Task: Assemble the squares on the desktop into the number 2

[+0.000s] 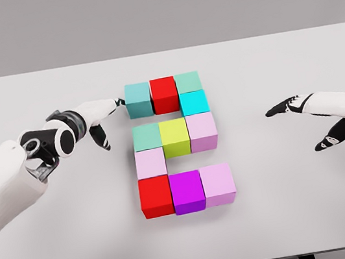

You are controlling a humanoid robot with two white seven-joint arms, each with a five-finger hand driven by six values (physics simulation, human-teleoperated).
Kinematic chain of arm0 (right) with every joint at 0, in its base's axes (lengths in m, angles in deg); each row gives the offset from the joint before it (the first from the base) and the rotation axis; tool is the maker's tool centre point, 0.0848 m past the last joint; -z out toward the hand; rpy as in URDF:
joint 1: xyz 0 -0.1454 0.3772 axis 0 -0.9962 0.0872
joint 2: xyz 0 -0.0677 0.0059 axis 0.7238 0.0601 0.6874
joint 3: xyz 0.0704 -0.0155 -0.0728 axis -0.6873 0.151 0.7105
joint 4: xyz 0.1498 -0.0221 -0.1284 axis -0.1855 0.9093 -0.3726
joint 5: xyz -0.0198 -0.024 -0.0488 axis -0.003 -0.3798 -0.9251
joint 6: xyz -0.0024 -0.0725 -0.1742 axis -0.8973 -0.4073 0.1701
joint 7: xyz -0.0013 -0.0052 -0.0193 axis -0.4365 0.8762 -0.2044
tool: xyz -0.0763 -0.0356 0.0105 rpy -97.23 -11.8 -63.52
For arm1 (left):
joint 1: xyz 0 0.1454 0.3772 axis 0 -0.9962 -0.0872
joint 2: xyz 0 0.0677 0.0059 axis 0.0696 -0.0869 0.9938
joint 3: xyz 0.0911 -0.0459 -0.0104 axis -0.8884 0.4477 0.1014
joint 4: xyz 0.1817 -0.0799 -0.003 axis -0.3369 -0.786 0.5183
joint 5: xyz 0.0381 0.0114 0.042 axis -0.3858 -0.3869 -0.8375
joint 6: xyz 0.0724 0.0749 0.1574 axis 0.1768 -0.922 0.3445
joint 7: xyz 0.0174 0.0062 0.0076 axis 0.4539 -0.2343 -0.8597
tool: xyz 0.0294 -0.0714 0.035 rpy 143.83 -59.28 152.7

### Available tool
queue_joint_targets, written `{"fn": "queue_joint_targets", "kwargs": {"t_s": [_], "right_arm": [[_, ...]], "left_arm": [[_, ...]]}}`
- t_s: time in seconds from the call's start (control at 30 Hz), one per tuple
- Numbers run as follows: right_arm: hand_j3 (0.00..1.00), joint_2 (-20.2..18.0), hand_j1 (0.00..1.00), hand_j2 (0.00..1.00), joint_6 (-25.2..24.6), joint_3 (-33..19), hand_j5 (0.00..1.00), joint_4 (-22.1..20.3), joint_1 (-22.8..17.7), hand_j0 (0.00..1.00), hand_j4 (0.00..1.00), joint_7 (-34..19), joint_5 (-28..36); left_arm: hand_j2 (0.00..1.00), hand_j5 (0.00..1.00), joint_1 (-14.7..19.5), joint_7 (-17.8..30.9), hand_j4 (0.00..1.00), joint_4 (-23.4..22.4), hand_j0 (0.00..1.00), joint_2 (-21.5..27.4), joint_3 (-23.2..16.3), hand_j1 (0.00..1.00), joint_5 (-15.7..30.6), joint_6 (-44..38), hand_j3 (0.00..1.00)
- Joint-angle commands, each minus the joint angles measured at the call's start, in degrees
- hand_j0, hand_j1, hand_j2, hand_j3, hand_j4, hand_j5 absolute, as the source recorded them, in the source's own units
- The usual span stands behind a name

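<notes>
A white counter [61,252] is seen from above against a grey wall, with two white robot arms reaching in from either side. At the left, the left hand [102,117] is stretched toward the middle, its fingers spread and holding nothing, with dark fingertips touching or just beside the left face of a teal block [137,98]. That block begins the top row of a cluster of coloured cubes laid out in the shape of a 2. Beside it, in the same row, a red block [164,92] and a pale green block [188,81] are set, with a bright cyan block [194,102] just below the pale green one. The middle row is made up of a green block [147,137], a yellow-green block [174,136] and a light pink block [201,131]. Under the green one a pale pink block [149,162] is placed, and the bottom row is formed by a red cube [155,195], a magenta cube [187,191] and a pink cube [218,183]. At the far right, well apart from the cluster, the right hand [308,118] is held over the counter, fingers spread and empty.
</notes>
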Motion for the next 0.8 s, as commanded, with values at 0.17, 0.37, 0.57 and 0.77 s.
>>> {"fn": "queue_joint_targets", "kwargs": {"t_s": [0.17,0.37,0.57,0.77], "right_arm": [[1.0,-0.1,1.0,1.0,-0.1,0.0,1.0,0.0,0.0,1.0,1.0,0.0,0.4],[1.0,-0.1,1.0,1.0,-0.1,0.0,1.0,0.0,0.1,1.0,1.0,0.0,0.3],[1.0,-0.1,1.0,1.0,-0.1,0.0,1.0,0.0,0.1,1.0,1.0,0.0,0.2],[1.0,0.0,1.0,1.0,-0.1,0.0,1.0,0.0,0.1,1.0,1.0,0.0,0.1]], "left_arm": [[1.0,1.0,0.0,0.0,1.0,0.1,1.0,-0.1,0.1,1.0,-0.2,0.2,1.0],[1.0,1.0,0.0,0.0,1.0,0.5,1.0,-0.1,0.1,1.0,-0.2,0.2,1.0],[1.0,1.0,0.0,0.0,1.0,0.4,1.0,0.6,0.4,1.0,-0.2,0.2,1.0],[1.0,1.0,-1.3,0.0,1.0,2.6,1.0,10.7,5.5,1.0,0.7,1.8,1.0]]}}
